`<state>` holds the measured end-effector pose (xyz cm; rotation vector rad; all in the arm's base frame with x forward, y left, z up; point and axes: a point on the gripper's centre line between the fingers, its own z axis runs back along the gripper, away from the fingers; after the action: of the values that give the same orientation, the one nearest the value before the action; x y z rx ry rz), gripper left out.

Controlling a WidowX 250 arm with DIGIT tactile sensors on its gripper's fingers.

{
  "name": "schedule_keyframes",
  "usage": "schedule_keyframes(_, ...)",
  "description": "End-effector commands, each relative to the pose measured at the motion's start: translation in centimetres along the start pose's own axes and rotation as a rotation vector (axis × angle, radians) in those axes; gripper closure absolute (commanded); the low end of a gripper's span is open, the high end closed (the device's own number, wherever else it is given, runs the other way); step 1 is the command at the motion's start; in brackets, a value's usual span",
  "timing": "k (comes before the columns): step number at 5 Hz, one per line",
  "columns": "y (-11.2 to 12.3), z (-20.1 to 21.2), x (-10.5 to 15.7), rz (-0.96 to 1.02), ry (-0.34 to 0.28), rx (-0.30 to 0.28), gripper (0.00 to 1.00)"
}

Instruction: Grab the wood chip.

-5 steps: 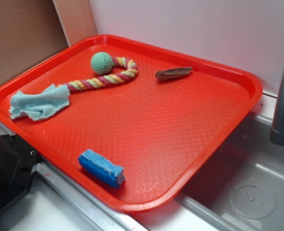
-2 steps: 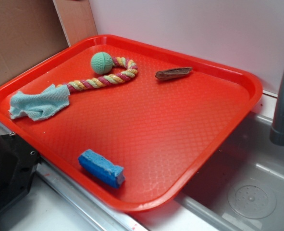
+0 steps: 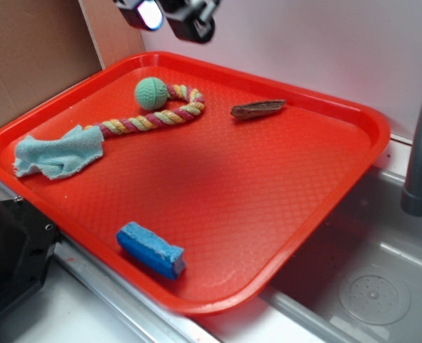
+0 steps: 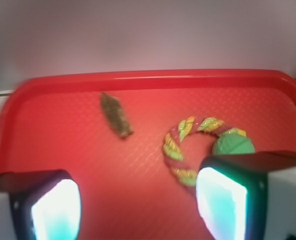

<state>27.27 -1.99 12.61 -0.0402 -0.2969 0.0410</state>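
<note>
The gripper (image 3: 166, 16) has been brought into the exterior view at the top edge, above the far left part of the red tray (image 3: 353, 153); it was not visible 1.0 s or 0.4 s ago. Only its lower end is seen, w/ a bright lit patch on it. A soft dark shadow is now cast on the tray surface approx. mid-tray, where none was seen before. In the wrist view the fingers (image 4: 223, 200) are seen spread wide apart, nothing held betw. them.
</note>
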Motion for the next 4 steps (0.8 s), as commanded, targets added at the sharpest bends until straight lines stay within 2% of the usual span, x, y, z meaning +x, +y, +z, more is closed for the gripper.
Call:
schedule_keyframes(1,-3.1,-4.5,3.5,-0.166,-0.025,0.009,0.0)
schedule_keyframes(3,-3.6,-8.5,4.3,-0.25,0.071,0.021,0.0)
schedule_keyframes(4,-3.7,-9.8,4.2,-0.254,0.103,0.042,0.27)
